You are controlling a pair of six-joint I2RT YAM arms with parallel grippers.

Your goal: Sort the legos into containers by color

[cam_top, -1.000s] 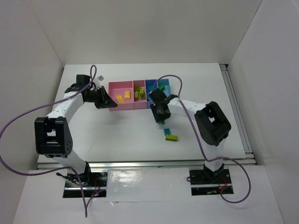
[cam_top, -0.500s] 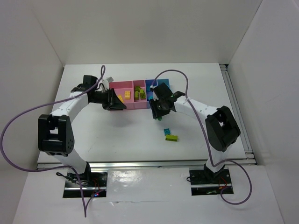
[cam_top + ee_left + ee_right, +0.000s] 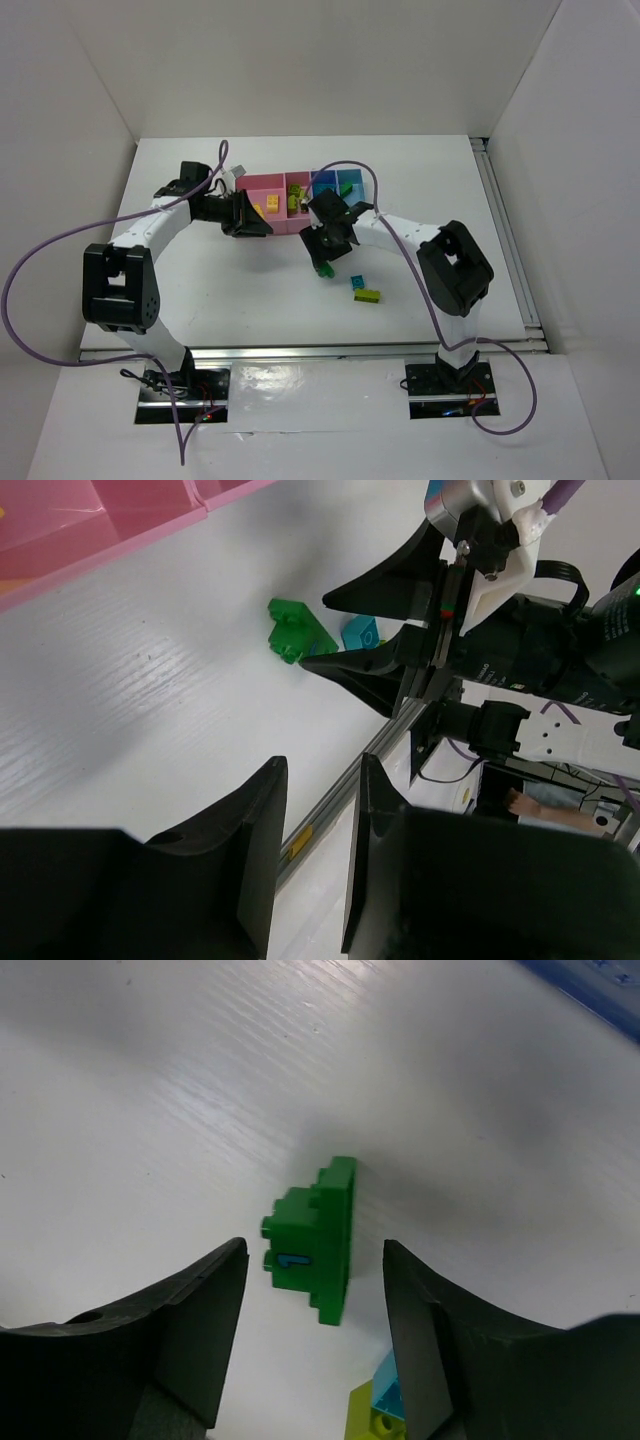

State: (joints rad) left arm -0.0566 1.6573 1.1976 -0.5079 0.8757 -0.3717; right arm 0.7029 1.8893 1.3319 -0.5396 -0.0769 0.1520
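A dark green lego [image 3: 318,1238] lies loose on the white table, tilted on its edge, in the gap of my right gripper [image 3: 314,1252], whose jaws stand open and clear of it. From above, that green lego [image 3: 325,270] sits just in front of the right gripper [image 3: 322,248]. A cyan lego [image 3: 359,282] and a lime lego [image 3: 368,295] lie together to its right. The containers [image 3: 262,181] hold yellow legos [image 3: 271,205] and olive ones [image 3: 295,197]. My left gripper [image 3: 322,764] hovers by the pink bin [image 3: 110,525], open and empty.
The blue bin [image 3: 323,180] and the light blue bin [image 3: 350,182] end the row on the right. A metal rail [image 3: 505,230] runs along the table's right edge, another along the near edge. Purple cables loop over both arms.
My right gripper shifted slightly left, then opened; the green lego now lies free on the table. My left gripper moved right to the pink bin and opened.
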